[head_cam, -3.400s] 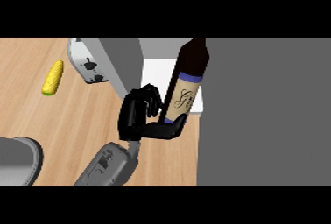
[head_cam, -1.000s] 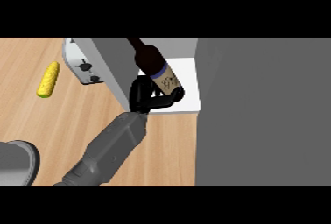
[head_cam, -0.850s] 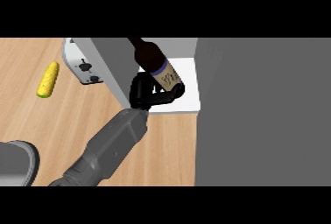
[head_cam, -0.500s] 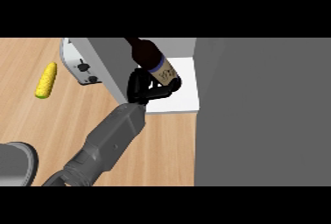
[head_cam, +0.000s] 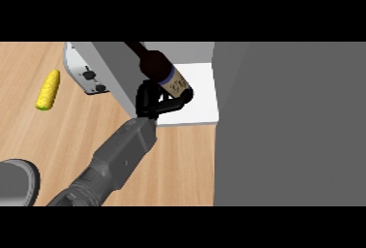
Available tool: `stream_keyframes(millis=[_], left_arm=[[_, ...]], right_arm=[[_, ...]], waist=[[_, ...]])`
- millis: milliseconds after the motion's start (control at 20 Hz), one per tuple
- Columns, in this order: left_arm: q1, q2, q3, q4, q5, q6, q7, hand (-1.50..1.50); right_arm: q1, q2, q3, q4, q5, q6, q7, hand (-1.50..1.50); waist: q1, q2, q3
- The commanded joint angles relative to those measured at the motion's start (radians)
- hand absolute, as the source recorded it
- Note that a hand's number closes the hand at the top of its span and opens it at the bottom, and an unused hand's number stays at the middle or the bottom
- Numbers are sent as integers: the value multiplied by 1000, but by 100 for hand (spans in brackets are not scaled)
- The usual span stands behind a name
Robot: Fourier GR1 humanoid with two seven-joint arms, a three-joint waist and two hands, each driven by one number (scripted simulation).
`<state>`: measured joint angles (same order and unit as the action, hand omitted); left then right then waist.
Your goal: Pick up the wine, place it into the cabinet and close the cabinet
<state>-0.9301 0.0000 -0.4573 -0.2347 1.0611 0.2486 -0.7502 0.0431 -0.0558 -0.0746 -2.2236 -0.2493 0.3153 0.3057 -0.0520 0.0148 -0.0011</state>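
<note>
The wine leans over the white cabinet floor, so it can go inside. The hand has its fingers curled round the bottle's bottom end to carry it. The corn lies far off.
</note>
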Motion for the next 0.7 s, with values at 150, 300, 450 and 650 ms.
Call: stream_keyframes(millis=[150, 300, 450, 650], left_arm=[[3, 0, 44, 14, 27, 13, -84, 150], [37, 0, 41, 50, -7, -30, -188, -150], [-14, 34, 53, 67, -24, -66, -174, -150], [51, 23, 32, -39, -35, -64, -203, -150]], right_arm=[[10, 22, 37, -28, 41, -17, -1, -150], [8, -8, -29, 19, 5, 14, -46, -150], [9, -8, -14, 8, 23, 1, -18, -150], [21, -22, -27, -80, -30, -7, 41, -150]], waist=[[6, -2, 0], [13, -2, 0], [17, -2, 0], [42, -16, 1]])
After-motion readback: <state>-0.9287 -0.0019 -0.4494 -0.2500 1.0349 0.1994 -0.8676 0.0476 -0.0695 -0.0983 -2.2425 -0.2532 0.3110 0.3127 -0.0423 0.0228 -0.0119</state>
